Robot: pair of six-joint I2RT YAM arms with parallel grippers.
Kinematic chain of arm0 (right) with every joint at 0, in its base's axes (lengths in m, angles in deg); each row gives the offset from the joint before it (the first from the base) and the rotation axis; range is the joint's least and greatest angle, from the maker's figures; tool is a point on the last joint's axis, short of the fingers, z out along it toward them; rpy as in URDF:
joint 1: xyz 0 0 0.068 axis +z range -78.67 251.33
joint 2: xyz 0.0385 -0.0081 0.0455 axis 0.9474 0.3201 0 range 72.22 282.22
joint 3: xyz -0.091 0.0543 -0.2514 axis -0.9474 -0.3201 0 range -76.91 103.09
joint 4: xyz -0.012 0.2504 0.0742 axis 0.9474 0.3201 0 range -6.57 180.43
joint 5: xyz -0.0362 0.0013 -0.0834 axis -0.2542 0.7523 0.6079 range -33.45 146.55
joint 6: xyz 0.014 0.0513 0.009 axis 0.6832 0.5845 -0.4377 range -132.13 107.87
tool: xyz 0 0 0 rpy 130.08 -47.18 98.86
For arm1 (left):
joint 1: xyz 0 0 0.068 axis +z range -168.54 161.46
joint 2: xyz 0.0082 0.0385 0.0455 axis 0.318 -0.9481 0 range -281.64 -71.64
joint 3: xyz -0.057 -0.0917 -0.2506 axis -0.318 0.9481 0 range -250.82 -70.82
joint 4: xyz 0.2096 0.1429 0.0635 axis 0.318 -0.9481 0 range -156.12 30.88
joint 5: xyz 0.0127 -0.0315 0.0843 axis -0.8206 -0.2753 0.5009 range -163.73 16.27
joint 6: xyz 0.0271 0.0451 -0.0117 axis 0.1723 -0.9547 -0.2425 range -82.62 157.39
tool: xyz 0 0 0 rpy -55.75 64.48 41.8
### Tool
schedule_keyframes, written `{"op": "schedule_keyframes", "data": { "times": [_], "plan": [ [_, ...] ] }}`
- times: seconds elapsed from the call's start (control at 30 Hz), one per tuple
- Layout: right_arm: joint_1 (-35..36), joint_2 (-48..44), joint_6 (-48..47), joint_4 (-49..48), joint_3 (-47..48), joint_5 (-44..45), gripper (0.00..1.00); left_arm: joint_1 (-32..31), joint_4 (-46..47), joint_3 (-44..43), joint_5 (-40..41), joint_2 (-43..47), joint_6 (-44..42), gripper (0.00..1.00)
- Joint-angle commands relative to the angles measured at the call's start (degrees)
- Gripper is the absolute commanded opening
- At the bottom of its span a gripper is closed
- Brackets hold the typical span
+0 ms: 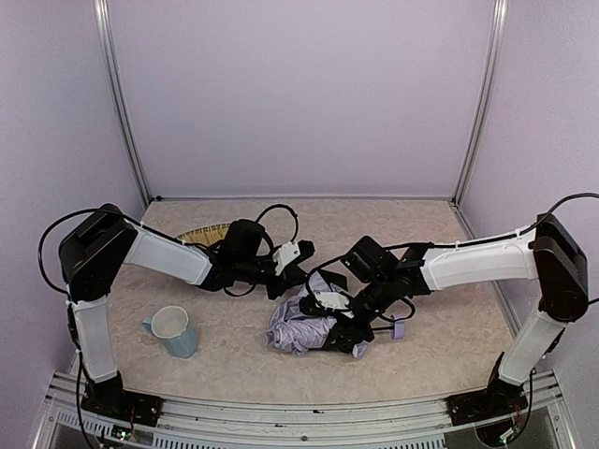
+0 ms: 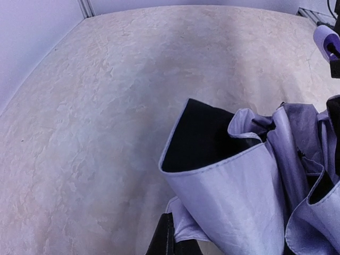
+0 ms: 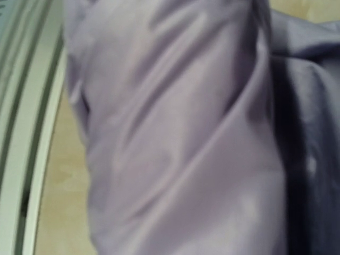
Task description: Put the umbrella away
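Note:
The umbrella lies crumpled on the table's middle, pale lavender outside with black lining showing. Its lavender handle knob sticks out to the right on a thin black shaft and also shows in the left wrist view. My left gripper is at the umbrella's far left edge. One black finger shows with a strip of fabric pinched beside it. My right gripper is pressed into the umbrella's right side. Lavender fabric fills the right wrist view and hides its fingers.
A teal mug stands at the front left. A yellow woven dish lies behind my left forearm. A metal rail runs along the near edge, also at the left of the right wrist view. Walls close the back and sides.

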Motion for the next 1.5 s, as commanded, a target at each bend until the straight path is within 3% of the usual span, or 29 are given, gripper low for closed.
{"op": "schedule_keyframes", "data": {
  "times": [0.0,0.2,0.37,0.47,0.67,0.73,0.87,1.1,1.3,1.47],
  "plan": [
    [0.2,6.9,6.1,6.5,-0.5,-8.4,0.00,-0.2,10.1,-0.1,15.4,0.3,-4.3,0.00],
    [-2.6,14.1,8.2,8.9,1.4,-10.7,0.00,-0.3,9.0,-4.5,23.2,-3.2,-2.7,0.04],
    [-5.9,17.6,9.6,9.8,2.5,-12.7,0.00,1.7,10.0,-4.5,30.5,-1.5,6.0,0.51],
    [-7.2,20.0,9.5,11.5,3.8,-14.0,0.00,3.1,11.7,-1.3,33.1,3.0,10.6,0.64],
    [-10.4,24.3,12.0,13.2,5.8,-15.2,0.00,-0.6,14.9,10.7,31.5,19.0,12.6,0.63],
    [-11.6,25.3,13.1,13.2,6.2,-15.7,0.00,-4.4,14.7,15.4,28.9,24.0,9.3,0.61],
    [-13.0,27.9,13.6,14.5,8.3,-16.2,0.00,-13.2,3.2,20.3,18.2,28.1,-1.7,0.62],
    [-14.6,31.7,13.0,16.8,11.9,-16.7,0.00,-21.6,-12.3,16.0,24.8,18.9,-9.3,0.74],
    [-15.0,34.3,11.9,17.8,14.3,-17.2,0.00,-21.3,-13.1,11.9,25.1,10.6,-11.5,0.76],
    [-15.0,33.4,11.3,17.5,14.9,-19.4,0.00,-20.9,-15.3,10.1,30.3,4.3,-9.8,0.73]
  ]
}}
